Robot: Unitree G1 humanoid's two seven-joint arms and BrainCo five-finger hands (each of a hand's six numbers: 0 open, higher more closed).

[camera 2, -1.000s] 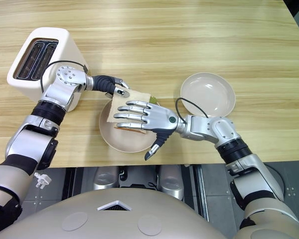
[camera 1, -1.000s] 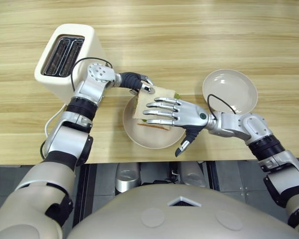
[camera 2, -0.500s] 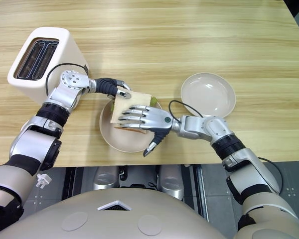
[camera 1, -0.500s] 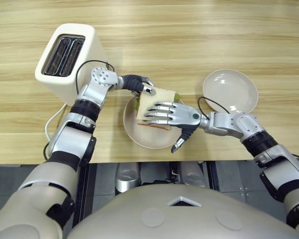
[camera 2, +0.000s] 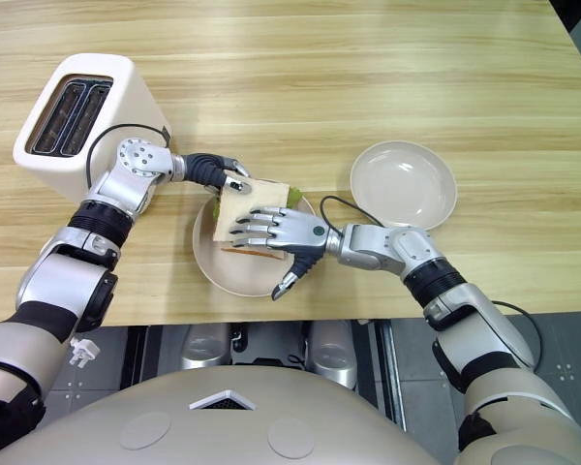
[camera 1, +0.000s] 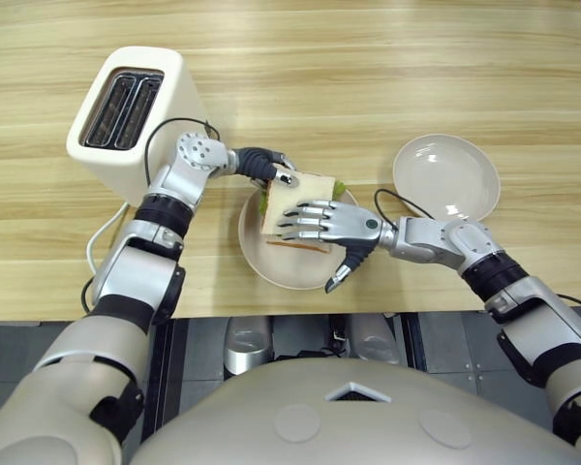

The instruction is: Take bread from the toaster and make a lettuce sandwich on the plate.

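Note:
A sandwich [camera 1: 300, 194] lies on the beige plate [camera 1: 271, 266] near the table's front edge, its top slice pale and square. Green lettuce [camera 1: 341, 186] peeks out at the far right corner. My left hand [camera 1: 269, 165] is at the slice's far left corner, its fingers curled onto that corner. Flat across the sandwich's near half lies my right hand [camera 1: 320, 221], fingers spread and pointing left, thumb hanging over the plate's front. The white toaster [camera 1: 126, 111] stands at the left with two dark slots facing up.
A second, bare beige plate [camera 2: 403, 184] sits to the right of the sandwich plate. The toaster's white cord [camera 1: 99, 237] loops toward the table's front edge [camera 1: 213, 312]. Open wooden tabletop stretches behind the plates.
My right hand has slid left, further over the sandwich, and its forearm has stretched out. The left hand has stayed at the slice's corner.

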